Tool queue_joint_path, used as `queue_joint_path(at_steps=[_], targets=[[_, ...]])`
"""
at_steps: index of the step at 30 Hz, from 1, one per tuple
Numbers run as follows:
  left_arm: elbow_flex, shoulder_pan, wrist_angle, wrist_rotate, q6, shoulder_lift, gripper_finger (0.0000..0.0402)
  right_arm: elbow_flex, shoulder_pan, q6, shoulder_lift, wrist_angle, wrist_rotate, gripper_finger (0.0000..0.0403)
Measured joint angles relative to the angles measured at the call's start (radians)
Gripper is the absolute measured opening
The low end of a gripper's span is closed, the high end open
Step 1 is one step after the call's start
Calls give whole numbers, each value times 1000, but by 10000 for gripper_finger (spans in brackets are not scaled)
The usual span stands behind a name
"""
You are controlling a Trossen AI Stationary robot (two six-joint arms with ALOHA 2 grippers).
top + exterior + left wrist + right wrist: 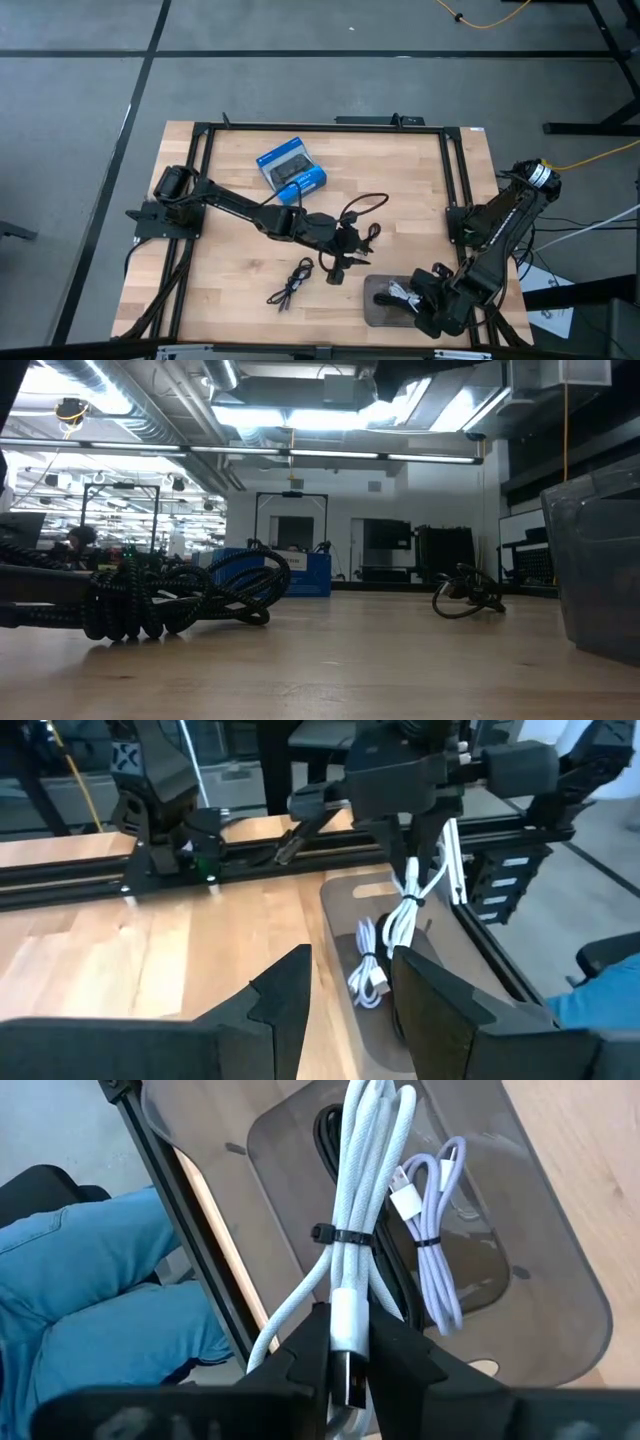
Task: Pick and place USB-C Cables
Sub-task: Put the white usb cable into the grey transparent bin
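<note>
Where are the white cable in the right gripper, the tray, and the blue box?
white cable (pixel 352 1240): right wrist view, at its black tie.
tray (pixel 560 1295): right wrist view, bare floor near rim.
blue box (pixel 292 167): high view, top face.

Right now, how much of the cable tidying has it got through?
Partly done. A short whitish cable and a black one already lie in the smoky translucent tray. The right gripper holds a tied white braided cable above that tray. Left on the wooden table: a black coiled cable and a looser black one near the left gripper, which is open.
</note>
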Motion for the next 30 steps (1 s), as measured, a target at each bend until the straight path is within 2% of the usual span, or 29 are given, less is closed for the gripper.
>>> queue_joint_path(at_steps=[14, 21, 30], targets=[[0, 0, 0, -2, 0, 0, 135, -6, -11, 1, 0, 20, 0, 61], [0, 0, 0, -2, 3, 0, 135, -9, -72, -3, 1, -14, 1, 61], [0, 1, 7, -16, 34, 0, 135, -9, -76, -110, 1, 10, -29, 61]])
